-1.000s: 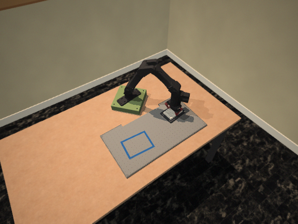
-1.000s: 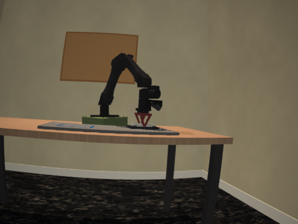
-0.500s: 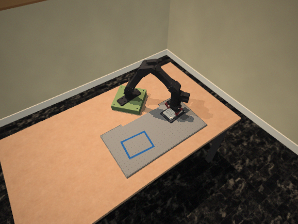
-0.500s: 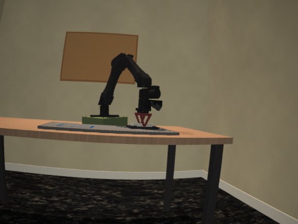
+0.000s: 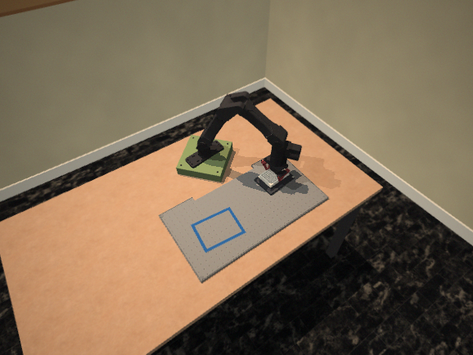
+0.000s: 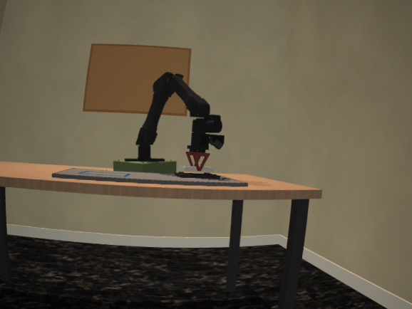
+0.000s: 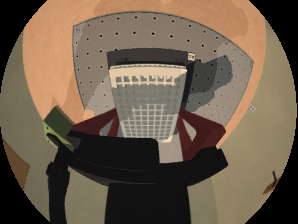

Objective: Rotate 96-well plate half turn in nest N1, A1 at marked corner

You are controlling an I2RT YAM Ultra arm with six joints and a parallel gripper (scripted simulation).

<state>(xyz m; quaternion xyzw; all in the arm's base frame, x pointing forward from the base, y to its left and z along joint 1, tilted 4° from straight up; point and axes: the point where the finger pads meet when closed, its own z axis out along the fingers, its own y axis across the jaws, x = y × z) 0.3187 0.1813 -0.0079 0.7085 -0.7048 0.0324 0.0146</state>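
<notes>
White and full of tiny holes in neat rows, the 96-well plate [image 5: 268,177] is a flat plastic rectangle. The gripper [image 6: 197,166] has its red fingers pressed on the plate's two long sides, spread wide because the plate is wide. In the exterior view the plate hangs a little above the dark plate nest N1 [image 6: 198,175], with a thin gap between them. The nest is a flat black frame on the far right part of the grey deck [image 5: 254,213]. The deck is a thin metal-looking sheet with small dots all over it. On its near end is the bench spot B1 [image 5: 199,236], a blue tape rectangle, well apart from the plate.

The black arm [image 5: 250,110] bends up like an arch from a green block [image 5: 213,169]. The deck and the block lie on a smooth orange-brown wooden table [image 5: 102,262] with dark legs. The floor [image 5: 389,286] is dark and speckled like stone. The walls are plain tan with a white strip along the bottom. A flat orange board [image 6: 121,78] hangs on the wall behind the arm.
</notes>
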